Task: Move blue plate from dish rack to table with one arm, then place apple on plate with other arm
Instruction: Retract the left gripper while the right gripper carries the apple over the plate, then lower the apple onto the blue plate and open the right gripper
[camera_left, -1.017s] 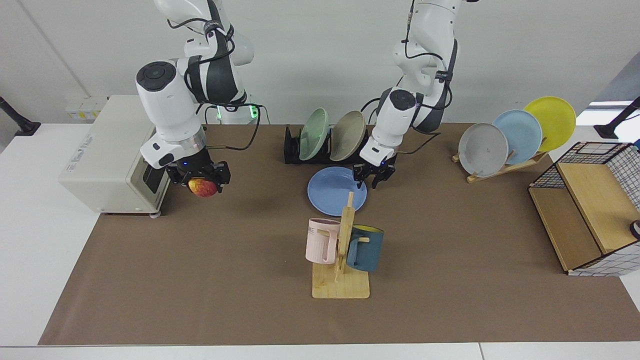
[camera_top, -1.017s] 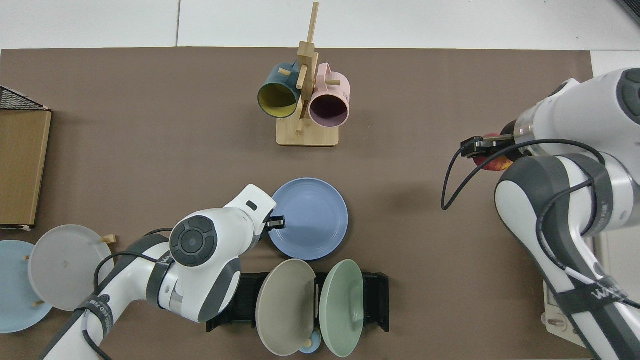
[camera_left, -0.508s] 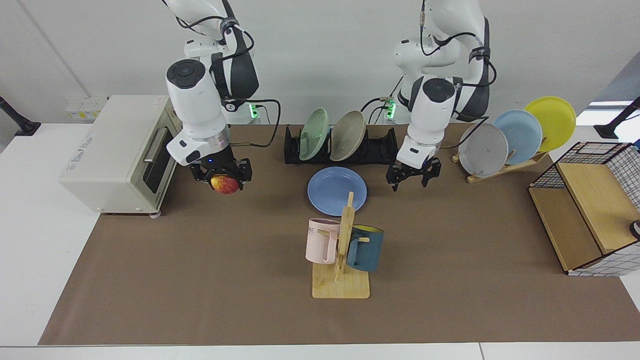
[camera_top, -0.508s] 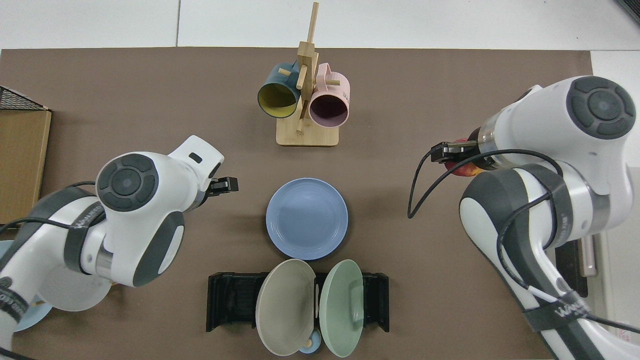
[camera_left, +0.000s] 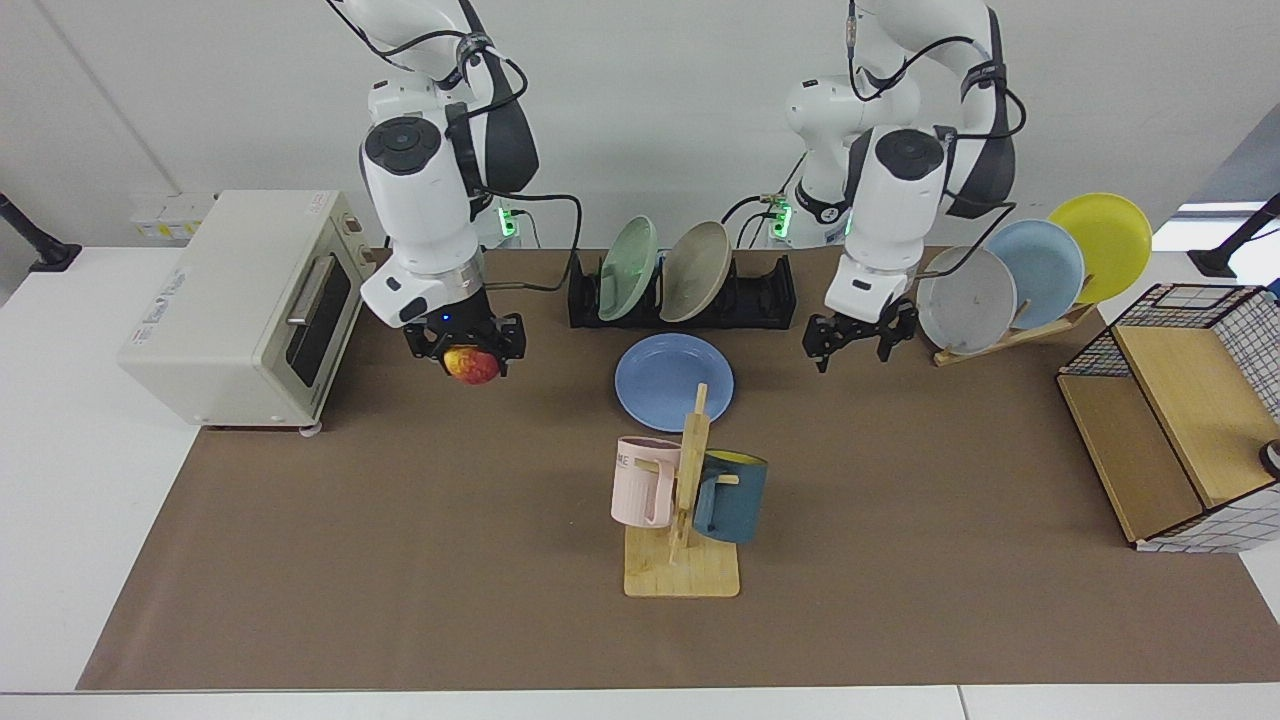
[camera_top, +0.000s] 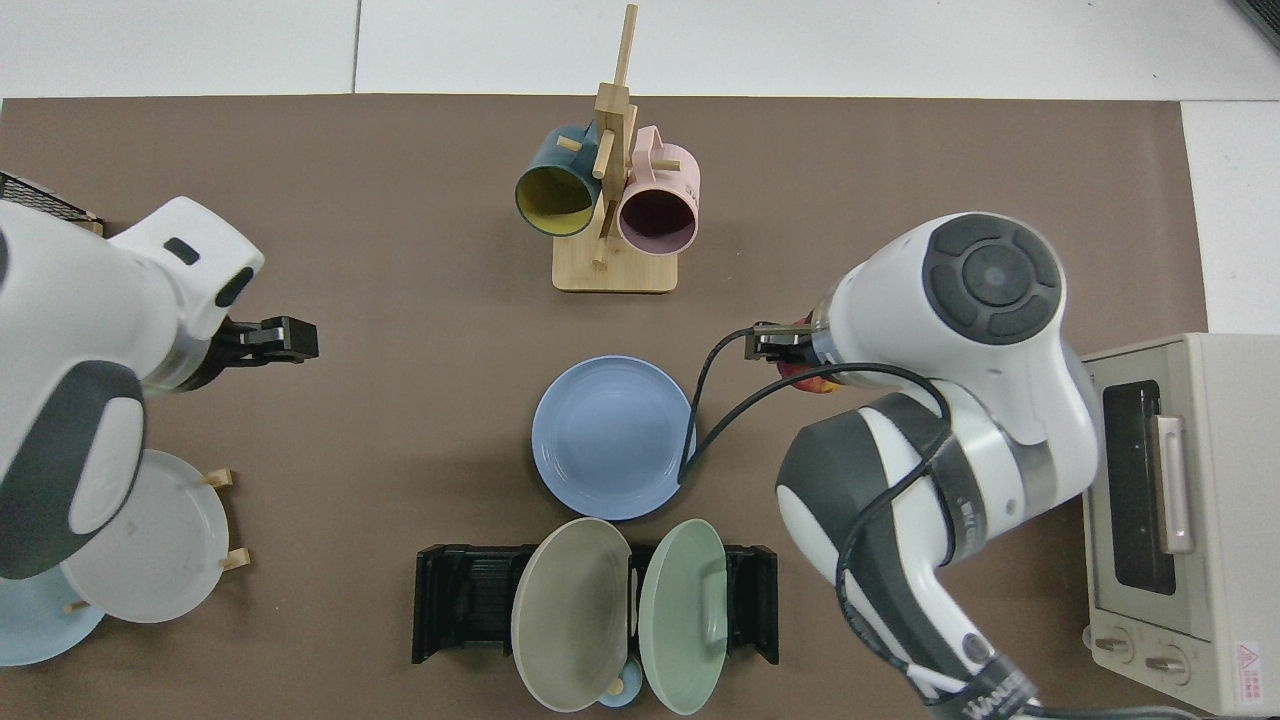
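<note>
The blue plate (camera_left: 672, 382) (camera_top: 613, 437) lies flat on the brown mat of the table (camera_left: 400, 560), just in front of the black dish rack (camera_left: 765, 292) (camera_top: 462, 602). My right gripper (camera_left: 472, 362) hangs above the mat to the view's left of the plate, shut on the apple (camera_left: 474, 368). In the top view the apple (camera_top: 812, 381) peeks out red under the wrist, beside the plate's rim. My left gripper (camera_left: 856, 358) (camera_top: 288, 340) hovers open and empty on the plate's other side, near the wooden plate stand.
A pale green plate (camera_left: 627, 268) and a beige plate (camera_left: 696, 270) stand in the rack. A mug tree (camera_left: 684, 500) with two mugs stands in front of the blue plate. A toaster oven (camera_left: 235, 305), a wooden plate stand (camera_left: 1010, 335) with three plates and a wire-and-wood shelf (camera_left: 1170, 430) flank the mat.
My right arm has carried the apple from beside the toaster oven toward the blue plate. My left gripper has drawn away from the plate's edge toward the wooden plate stand.
</note>
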